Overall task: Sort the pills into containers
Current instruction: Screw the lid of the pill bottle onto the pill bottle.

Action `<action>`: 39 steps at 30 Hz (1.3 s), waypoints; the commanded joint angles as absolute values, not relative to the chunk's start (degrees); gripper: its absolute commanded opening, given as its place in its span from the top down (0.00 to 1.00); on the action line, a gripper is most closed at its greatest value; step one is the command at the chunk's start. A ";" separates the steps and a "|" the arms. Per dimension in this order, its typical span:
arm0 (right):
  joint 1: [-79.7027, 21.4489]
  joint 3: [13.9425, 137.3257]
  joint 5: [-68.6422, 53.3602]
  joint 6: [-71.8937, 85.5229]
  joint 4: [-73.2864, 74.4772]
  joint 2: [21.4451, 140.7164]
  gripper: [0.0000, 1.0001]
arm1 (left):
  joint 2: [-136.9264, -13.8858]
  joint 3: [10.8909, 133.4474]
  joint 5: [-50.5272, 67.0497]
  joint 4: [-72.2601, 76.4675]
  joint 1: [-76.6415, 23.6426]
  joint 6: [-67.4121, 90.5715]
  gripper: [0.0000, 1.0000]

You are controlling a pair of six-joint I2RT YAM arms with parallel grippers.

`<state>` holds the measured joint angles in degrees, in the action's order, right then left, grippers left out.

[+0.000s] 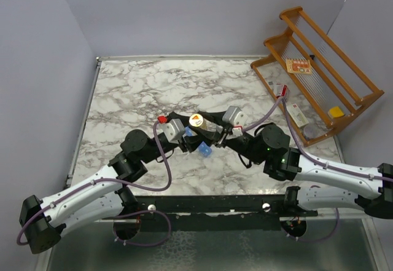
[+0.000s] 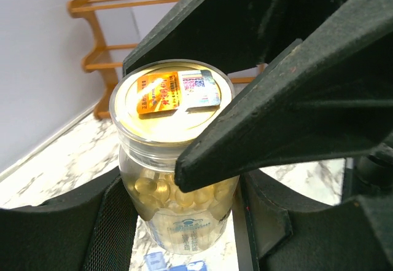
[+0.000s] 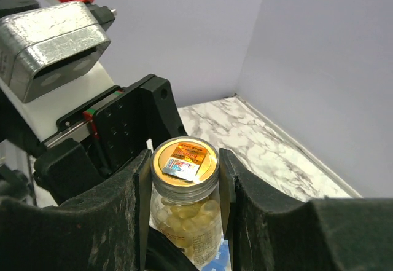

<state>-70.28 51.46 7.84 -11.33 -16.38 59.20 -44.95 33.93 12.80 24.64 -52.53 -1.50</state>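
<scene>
Pill bottle (image 3: 184, 222), upright: body clamped in my left gripper (image 2: 184, 222), cap (image 2: 172, 96) pinched by my right gripper (image 3: 183, 179); containers (image 1: 204, 150), blue strip, well beneath its base, equally near both arms.

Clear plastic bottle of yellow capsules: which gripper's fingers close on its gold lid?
The right gripper: its fingers flank the gold lid. The left gripper grips the clear plastic bottle lower, around its body.
</scene>
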 commanded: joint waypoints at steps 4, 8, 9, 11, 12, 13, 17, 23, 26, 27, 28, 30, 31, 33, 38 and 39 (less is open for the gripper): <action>-70.84 49.33 17.21 -10.55 -14.80 65.69 0.90 | -44.88 36.04 4.97 35.86 -52.56 -4.76 1.00; -70.84 49.55 15.03 -10.59 -17.11 65.12 0.55 | -45.68 35.62 5.99 35.73 -52.56 -4.72 1.00; -70.84 49.95 14.79 -10.60 -17.17 64.80 0.44 | -45.78 35.41 6.32 35.77 -52.56 -4.60 1.00; -70.88 50.54 13.85 -10.84 -17.18 63.86 0.32 | -45.79 34.94 6.91 35.76 -52.59 -4.36 1.00; -70.85 50.72 13.54 -10.89 -17.36 63.38 0.24 | -45.79 34.63 7.20 35.70 -52.62 -4.18 1.00; -70.84 50.92 13.16 -11.13 -17.62 62.80 0.20 | -45.65 34.37 7.69 35.64 -52.57 -3.99 1.00; -70.84 51.78 11.96 -11.56 -17.44 60.25 0.16 | -45.44 33.48 8.86 35.27 -52.64 -2.98 1.00; -70.84 53.04 9.10 -9.81 -13.77 54.57 0.13 | -45.15 32.87 9.32 33.29 -52.58 -2.55 1.00; -70.84 53.19 7.10 -8.43 -11.82 50.20 0.14 | -45.44 32.56 9.79 32.13 -52.56 -2.24 1.00; -70.84 53.12 6.76 -8.24 -11.05 48.64 0.16 | -45.45 32.46 9.96 31.87 -52.56 -2.20 1.00; -70.84 53.15 6.60 -8.27 -10.06 47.33 0.17 | -45.34 32.39 10.18 31.56 -52.56 -2.12 1.00; -70.85 53.12 5.70 -9.19 -7.18 44.89 0.22 | -45.08 32.33 11.03 30.92 -52.61 -2.01 1.00; -70.84 53.14 4.59 -9.84 -5.24 43.94 0.25 | -44.94 32.46 12.30 30.37 -52.60 -2.02 1.00; -70.84 53.07 0.70 -11.01 -1.35 42.09 0.29 | -45.08 33.14 16.53 28.83 -52.60 -2.15 1.00; -70.84 51.94 -9.69 -11.81 3.70 36.73 0.31 | -45.65 34.38 33.60 27.39 -52.57 -0.24 1.00; -70.88 51.49 -11.22 -11.56 3.84 35.65 0.31 | -45.84 34.56 36.59 27.42 -52.59 0.38 1.00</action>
<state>-70.48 52.01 -0.75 -10.81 -2.70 39.03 -46.04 32.80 19.77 27.35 -52.27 -2.20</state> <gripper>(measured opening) 0.698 0.543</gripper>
